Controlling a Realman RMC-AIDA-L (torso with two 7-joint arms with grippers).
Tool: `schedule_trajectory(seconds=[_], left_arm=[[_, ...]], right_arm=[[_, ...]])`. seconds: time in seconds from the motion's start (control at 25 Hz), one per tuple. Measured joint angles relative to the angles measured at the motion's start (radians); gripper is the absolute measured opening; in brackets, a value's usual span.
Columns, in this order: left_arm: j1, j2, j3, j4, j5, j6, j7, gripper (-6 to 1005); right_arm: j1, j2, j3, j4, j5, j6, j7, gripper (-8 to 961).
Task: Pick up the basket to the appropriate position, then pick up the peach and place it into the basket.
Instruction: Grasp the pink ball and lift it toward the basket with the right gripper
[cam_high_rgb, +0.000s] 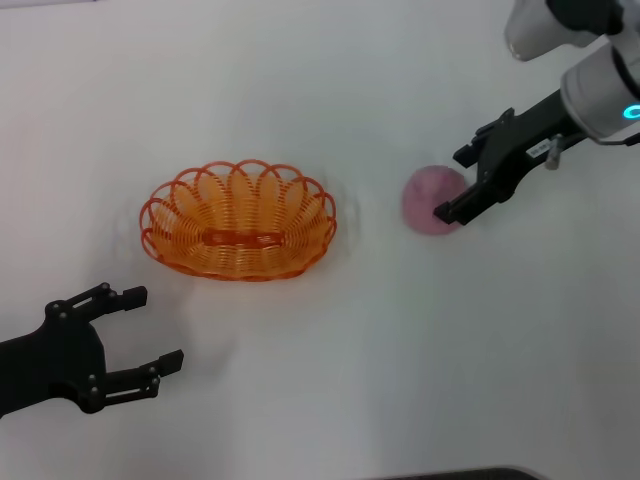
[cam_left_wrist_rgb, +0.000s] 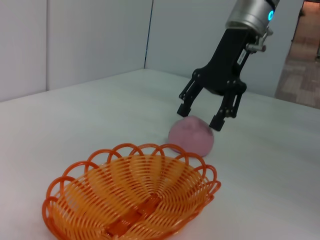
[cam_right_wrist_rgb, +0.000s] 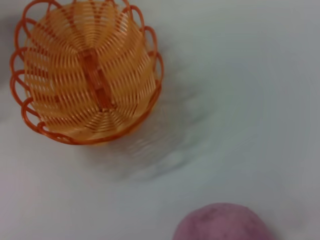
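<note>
The peach (cam_high_rgb: 430, 200) lies on the white table (cam_high_rgb: 400, 380), to the right of the basket (cam_high_rgb: 238, 220) and apart from it. The basket stands upright and has nothing inside. The right gripper (cam_high_rgb: 462, 182) hangs just over the peach with its two fingers spread, one on each side of the fruit's top; in the left wrist view the fingertips (cam_left_wrist_rgb: 218, 123) look very near the skin, but I cannot tell if they touch it. The left gripper (cam_high_rgb: 145, 328) is also spread wide and holds nothing; it waits low on the table near the robot, in front of the basket.

I judge the peach is light and round, with a matte skin that should not slip much, yet it can roll away if only one finger pushes it. The best hold is across its widest part – fingers lowered on both sides, then closed gently, because the flesh may be soft. The basket is of woven plastic strands and probably light – it could slide if the fruit is dropped in from high
</note>
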Motion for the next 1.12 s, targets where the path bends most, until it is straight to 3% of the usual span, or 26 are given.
schedule_trajectory(seconds=[0.44,0.88,1.12], left_arm=[[0.0,-0.002,0.001,0.0,0.006,-0.001,-0.001,884],[-0.003,-0.001,0.001,0.0,0.006,-0.003,-0.003,884],[-0.003,-0.001,0.001,-0.004,0.006,-0.002,-0.015,884]], right_arm=[[0.021,0.001,-0.045,0.097,0.029,0.08,-0.006,905],[0.021,0.006,-0.074,0.106,0.03,0.113,-0.001,898],[0.016,0.007,-0.084,0.1,0.03,0.118,-0.001,681]])
